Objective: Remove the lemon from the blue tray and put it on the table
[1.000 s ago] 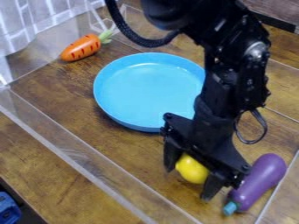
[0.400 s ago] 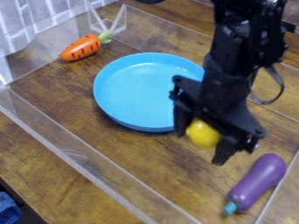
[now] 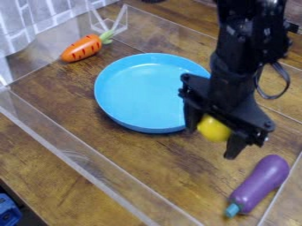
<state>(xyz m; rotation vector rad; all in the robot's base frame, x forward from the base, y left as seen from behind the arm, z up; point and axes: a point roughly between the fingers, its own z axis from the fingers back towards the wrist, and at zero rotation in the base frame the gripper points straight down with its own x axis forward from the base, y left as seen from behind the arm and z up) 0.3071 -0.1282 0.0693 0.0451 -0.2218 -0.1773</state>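
This is looking like a robot-testing lab rather than a home kitchen. A black robot arm point(image 3: 242, 53) with trailing cables is working over a dark wood-plank surface point(image 3: 48, 84) that is fenced in by clear acrylic walls point(image 3: 71, 146), forming a small enclosed pen. Toy-like play food is lying around the blue tray point(image 3: 147, 88) at its middle: an orange carrot point(image 3: 83, 48) toward the far left corner, a purple eggplant point(image 3: 260, 183) toward the near right. A grey tile-patterned cloth point(image 3: 35, 19) is showing beyond the far left corner.
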